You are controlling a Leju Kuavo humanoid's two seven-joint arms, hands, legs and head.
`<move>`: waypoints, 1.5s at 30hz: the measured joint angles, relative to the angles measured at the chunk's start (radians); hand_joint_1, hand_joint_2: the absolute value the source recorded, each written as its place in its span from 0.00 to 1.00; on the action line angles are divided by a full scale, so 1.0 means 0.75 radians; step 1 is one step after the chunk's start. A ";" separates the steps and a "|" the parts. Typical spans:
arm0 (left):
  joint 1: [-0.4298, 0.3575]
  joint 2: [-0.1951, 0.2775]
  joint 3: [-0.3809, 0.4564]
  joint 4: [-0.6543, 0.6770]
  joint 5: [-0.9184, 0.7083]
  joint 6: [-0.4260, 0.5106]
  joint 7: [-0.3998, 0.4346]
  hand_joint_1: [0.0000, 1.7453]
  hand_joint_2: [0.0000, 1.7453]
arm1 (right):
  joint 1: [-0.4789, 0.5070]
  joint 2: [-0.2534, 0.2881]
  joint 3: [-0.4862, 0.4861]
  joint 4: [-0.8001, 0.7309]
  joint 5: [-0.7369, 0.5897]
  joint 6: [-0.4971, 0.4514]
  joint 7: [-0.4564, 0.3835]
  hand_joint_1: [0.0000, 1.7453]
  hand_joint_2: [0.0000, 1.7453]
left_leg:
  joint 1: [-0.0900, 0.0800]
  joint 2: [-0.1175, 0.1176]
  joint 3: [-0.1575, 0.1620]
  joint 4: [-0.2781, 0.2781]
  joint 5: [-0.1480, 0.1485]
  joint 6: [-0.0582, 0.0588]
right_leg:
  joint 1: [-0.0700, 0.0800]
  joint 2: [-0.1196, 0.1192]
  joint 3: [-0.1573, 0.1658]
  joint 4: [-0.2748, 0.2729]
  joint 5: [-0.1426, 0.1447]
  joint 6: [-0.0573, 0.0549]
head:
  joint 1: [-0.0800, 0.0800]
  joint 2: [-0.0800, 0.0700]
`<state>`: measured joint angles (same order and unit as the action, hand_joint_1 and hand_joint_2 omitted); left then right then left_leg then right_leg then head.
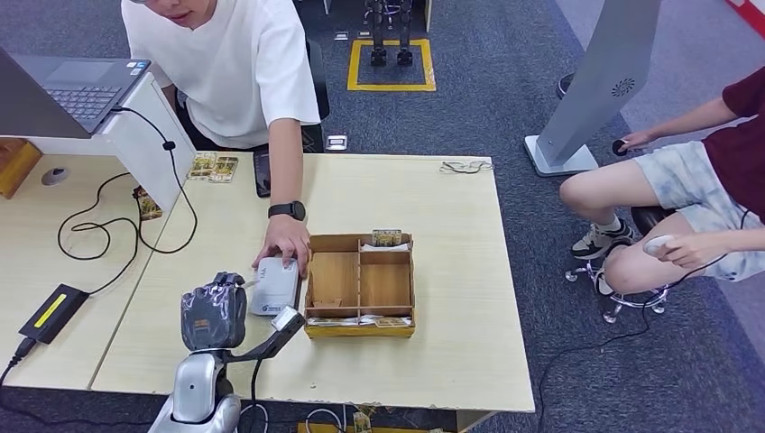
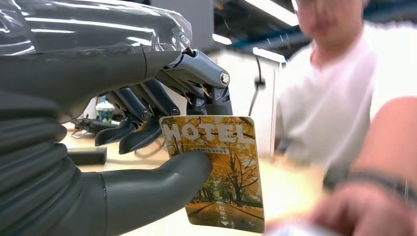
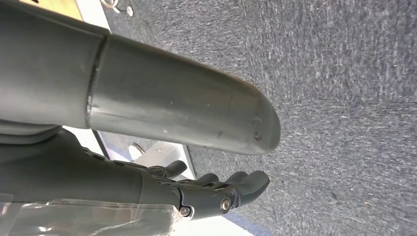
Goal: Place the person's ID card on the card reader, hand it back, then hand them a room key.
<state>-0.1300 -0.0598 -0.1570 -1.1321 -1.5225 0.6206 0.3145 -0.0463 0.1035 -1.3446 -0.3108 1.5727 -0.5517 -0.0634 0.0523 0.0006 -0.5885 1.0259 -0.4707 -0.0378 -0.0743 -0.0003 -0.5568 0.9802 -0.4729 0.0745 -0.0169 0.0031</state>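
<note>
From the head view I see my left hand [image 1: 214,314] raised over the near left part of the pale wooden bench [image 1: 451,352], and the left wrist view shows it pinching a glossy hotel key card printed with yellow autumn trees [image 2: 220,172] between the thick grey thumb and the darker fingers [image 2: 147,129] — the card stands roughly upright with the word HOTEL across its top. Just beyond the hand lies the white rounded card reader [image 1: 274,285], and the person in the white T-shirt [image 1: 236,63] has a hand [image 1: 286,242] resting on its far end, a black watch [image 1: 287,210] at the wrist. Right beside the reader sits a shallow brown wooden box with two large compartments [image 1: 360,285] and narrow card slots; small cards lean at its far and near walls. My right hand [image 3: 216,192] hangs over grey carpet [image 3: 339,98], holding nothing, its fingers loosely apart. A second person in shorts [image 1: 695,198] sits off the bench's right side.
</note>
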 joint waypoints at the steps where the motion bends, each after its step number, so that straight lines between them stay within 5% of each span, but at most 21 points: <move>1: 0.000 0.008 -0.010 0.016 0.000 -0.033 0.006 1.00 1.00 | 0.000 0.000 0.001 -0.003 0.000 0.003 0.004 0.00 0.00 | 0.000 0.000 0.000 0.000 0.000 0.000 | 0.000 0.000 0.000 0.000 0.000 0.000 | 0.000 0.000; 20: 0.002 0.076 -0.087 0.139 -0.001 -0.200 -0.002 1.00 1.00 | 0.001 0.000 0.018 -0.032 0.000 0.015 0.017 0.00 0.00 | 0.000 -0.003 0.001 0.000 0.000 0.000 | 0.000 -0.005 0.004 0.000 0.000 0.000 | 0.000 0.000; 45: 0.004 0.080 -0.093 0.163 0.004 -0.194 -0.046 1.00 1.00 | 0.001 0.000 0.034 -0.040 0.000 0.017 0.021 0.00 0.00 | 0.000 -0.003 0.002 0.000 0.000 0.000 | 0.000 -0.005 0.006 0.000 0.000 0.000 | 0.000 0.000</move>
<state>-0.1267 0.0004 -0.2266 -1.0099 -1.5198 0.4748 0.2796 -0.0452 0.1037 -1.3191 -0.3410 1.5728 -0.5386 -0.0477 0.0522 -0.0014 -0.5867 1.0259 -0.4705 -0.0377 -0.0744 -0.0039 -0.5526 0.9802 -0.4731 0.0748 -0.0168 0.0031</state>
